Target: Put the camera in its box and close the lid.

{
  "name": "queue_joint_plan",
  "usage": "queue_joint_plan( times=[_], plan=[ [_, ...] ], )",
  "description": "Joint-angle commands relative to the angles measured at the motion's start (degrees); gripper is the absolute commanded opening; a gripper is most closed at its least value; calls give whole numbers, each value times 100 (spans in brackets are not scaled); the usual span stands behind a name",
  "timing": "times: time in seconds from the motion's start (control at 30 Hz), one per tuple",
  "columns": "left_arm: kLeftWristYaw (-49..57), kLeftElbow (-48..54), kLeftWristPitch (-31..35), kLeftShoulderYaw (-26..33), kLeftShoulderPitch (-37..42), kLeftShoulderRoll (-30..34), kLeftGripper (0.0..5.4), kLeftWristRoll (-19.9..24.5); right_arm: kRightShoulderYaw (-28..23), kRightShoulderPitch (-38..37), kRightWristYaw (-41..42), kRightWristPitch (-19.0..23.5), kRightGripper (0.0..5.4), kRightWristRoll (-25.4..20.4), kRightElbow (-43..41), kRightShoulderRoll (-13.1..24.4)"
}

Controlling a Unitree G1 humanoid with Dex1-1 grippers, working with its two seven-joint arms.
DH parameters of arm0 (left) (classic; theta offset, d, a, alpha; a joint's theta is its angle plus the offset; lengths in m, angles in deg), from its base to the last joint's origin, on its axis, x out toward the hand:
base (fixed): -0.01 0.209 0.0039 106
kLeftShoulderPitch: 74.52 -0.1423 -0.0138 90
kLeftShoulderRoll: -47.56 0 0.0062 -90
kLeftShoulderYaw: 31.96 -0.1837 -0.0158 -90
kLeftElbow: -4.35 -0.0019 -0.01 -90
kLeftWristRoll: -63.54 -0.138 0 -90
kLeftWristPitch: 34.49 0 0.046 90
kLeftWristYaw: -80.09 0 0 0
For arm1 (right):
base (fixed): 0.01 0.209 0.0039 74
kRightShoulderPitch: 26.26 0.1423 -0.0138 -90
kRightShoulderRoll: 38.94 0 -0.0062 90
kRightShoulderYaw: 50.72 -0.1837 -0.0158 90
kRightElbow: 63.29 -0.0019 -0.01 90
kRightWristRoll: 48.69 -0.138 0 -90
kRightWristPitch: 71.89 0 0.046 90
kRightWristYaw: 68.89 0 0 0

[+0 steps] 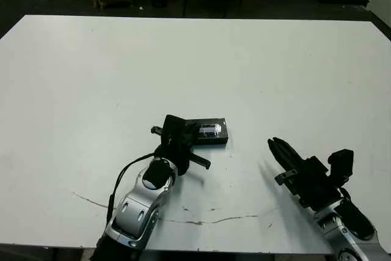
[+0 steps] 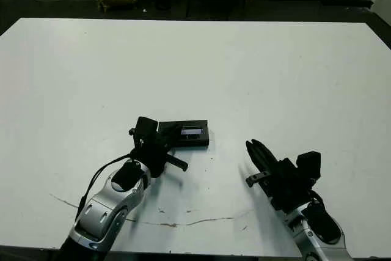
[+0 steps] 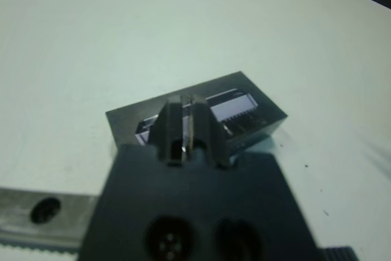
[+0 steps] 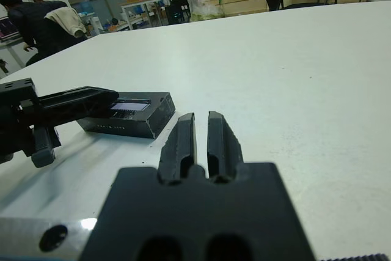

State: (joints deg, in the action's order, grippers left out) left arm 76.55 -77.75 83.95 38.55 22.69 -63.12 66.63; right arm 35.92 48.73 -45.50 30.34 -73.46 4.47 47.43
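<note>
**Lid looks on; check the seat before you back away**

Your box sits on the white bench a little nearer you than its middle, and what you see from above is the lid with its pale glossy stripe, lying flat over the tray. No camera shows anywhere in these views, so you can judge it to be inside, though nothing here proves it. By that reading, the task is nearly finished: what is left is to confirm that the lid is pressed fully down along every edge, and then to draw both arms clear.

The box lies with its long axis across the bench, left to right from your seat, with only a slight skew. The stripe runs the same way, along the length of the lid.

Your left pincer is over the left end of the lid, fingers together with only a sliver between them, holding nothing; whether the tips actually touch the lid you cannot tell. Your right pincer is well apart to the right of the box, low over the bench, fingers nearly closed and empty.
</note>
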Motion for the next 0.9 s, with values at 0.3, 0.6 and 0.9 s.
queue_joint_plan(
  times=[0.3, 0.6, 0.9],
  plan=[
    [-76, -574, 581, 143, -6, 198, 3, -219, -71, -64, 128, -98, 0, 21, 95, 48],
    [-160, -290, 412, 261, -139, 204, 3, -180, -77, -132, 154, -132, 0, 48, 54, 76],
    [-527, 1255, -319, 954, -662, 454, 3, 302, -122, -226, 37, -38, 0, -140, -236, -20]
  ],
)
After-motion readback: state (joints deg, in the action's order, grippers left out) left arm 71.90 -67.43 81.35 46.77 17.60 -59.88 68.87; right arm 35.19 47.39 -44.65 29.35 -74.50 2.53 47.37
